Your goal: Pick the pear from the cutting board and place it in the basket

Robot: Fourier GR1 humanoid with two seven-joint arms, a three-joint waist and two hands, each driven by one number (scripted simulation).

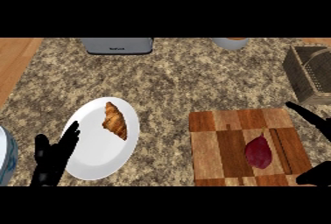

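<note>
Pear [258, 152], dark red and pointed at its far end, lying on the near right part of the wooden cutting board [213, 148], untouched. Right hand [317, 175] open to the right of it: one dark finger slanting in beyond the pear over the board's right edge, the thumb low at the near right corner, spread wide with nothing between them. Step in hand, by the look of it: the reach, grasp not yet made. Next move calls for lowering over the pear and closing from both sides, then lifting and carrying away to the wicker basket [310, 74], well beyond the board at the far right. Nothing standing between board and basket. Left of the board, a white plate [97, 153] with a croissant [115, 120]; left hand [55, 157] over the plate's near left rim, fingers straight, holding nothing. Far beyond the board, a grey toaster [117, 45] and a cup-like vessel [229, 43], both clear of the route.
</note>
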